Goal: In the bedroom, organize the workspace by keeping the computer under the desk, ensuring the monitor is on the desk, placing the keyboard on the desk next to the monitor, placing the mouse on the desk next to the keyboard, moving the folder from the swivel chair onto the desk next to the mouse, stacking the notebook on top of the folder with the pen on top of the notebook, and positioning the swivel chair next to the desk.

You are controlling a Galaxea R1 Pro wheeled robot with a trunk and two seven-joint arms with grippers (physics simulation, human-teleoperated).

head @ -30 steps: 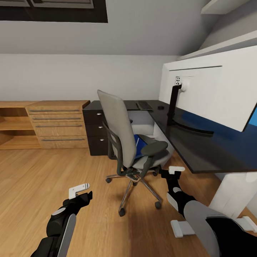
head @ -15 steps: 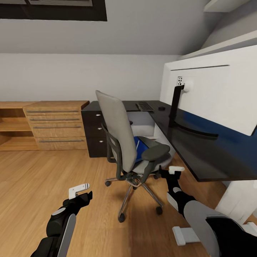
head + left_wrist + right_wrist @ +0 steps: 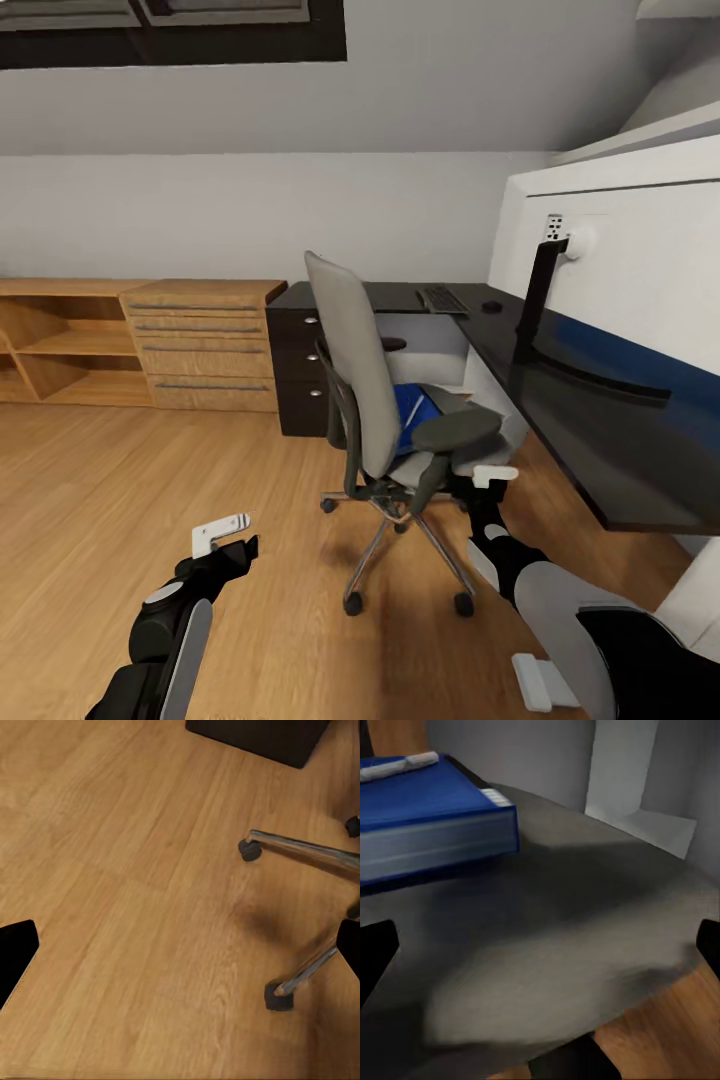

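The grey swivel chair stands before the black desk, its back toward me. On its seat lies the blue folder, with a white pen on top. The monitor shows its white back on the desk; the keyboard and mouse lie at the far end. A white box under the desk looks like the computer. The notebook is out of view. My right gripper is open just short of the seat. My left gripper hangs open over the floor.
A black drawer unit closes the desk's far left end, with a light wooden dresser and open shelves beside it along the back wall. The chair's chrome legs and casters spread over the wood floor.
The whole picture has shifted right and slightly down, so the camera has moved. Both arms keep the same pose, and the chair and desk things have not moved relative to one another.
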